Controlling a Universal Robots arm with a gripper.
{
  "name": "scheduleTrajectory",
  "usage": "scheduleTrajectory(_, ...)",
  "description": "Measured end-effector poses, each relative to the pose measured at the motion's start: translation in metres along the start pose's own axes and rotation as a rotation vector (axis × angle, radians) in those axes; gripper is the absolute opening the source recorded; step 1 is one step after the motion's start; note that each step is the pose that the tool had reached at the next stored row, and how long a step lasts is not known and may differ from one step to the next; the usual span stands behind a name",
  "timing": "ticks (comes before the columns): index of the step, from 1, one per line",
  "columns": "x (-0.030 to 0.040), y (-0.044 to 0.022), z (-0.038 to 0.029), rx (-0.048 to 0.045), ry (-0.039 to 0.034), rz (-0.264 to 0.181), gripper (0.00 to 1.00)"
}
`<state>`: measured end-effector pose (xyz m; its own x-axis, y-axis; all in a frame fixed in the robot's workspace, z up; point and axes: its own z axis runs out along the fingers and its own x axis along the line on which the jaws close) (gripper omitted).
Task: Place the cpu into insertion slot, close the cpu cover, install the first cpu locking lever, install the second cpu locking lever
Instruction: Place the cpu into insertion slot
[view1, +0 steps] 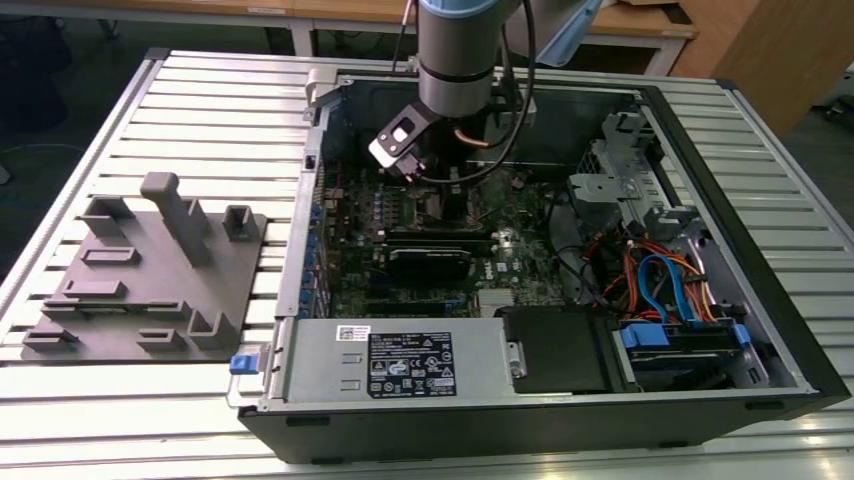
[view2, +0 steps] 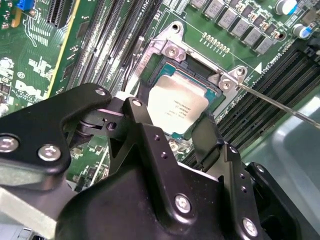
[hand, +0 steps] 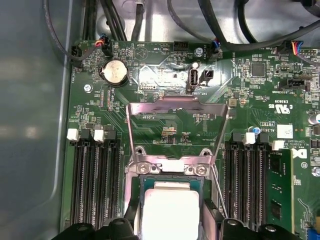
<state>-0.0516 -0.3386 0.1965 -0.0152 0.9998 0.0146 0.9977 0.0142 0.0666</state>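
Note:
The cpu (view2: 177, 100), a flat silver square, sits between my gripper's black fingers (view2: 142, 125) right at the insertion slot (view2: 150, 67); whether it is fully seated I cannot tell. My gripper (view2: 170, 117) is part open around the cpu. In the first wrist view the cpu (hand: 170, 210) shows bright inside the slot's frame (hand: 142, 182), with my gripper (hand: 172, 225) around it. The cpu cover (hand: 175, 104) is swung open, standing up behind the slot. A thin locking lever (view2: 280, 102) juts away from the slot, unlatched. In the exterior view my gripper (view1: 447, 190) reaches down into the open computer case.
Long black memory slots (hand: 95, 180) flank the socket on both sides. Cables (view1: 654, 275), a drive cage (view1: 621, 185) and a power supply (view1: 400, 365) crowd the case. A grey fixture plate (view1: 147, 280) lies on the table at the exterior view's left.

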Motion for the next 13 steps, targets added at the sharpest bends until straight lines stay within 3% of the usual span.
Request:
scheduleTrajectory(6,0.0001,0.0005,-0.0076,0.0029,0.0001,0.000,0.59)
scheduleTrajectory(9,0.0002,0.0008,-0.0110,0.0051,0.0001,0.000,0.46)
scheduleTrajectory(10,0.0002,0.0009,-0.0117,0.0058,0.0002,0.000,0.46)
scheduleTrajectory(13,0.0003,0.0011,-0.0125,0.0070,0.0005,0.000,0.29)
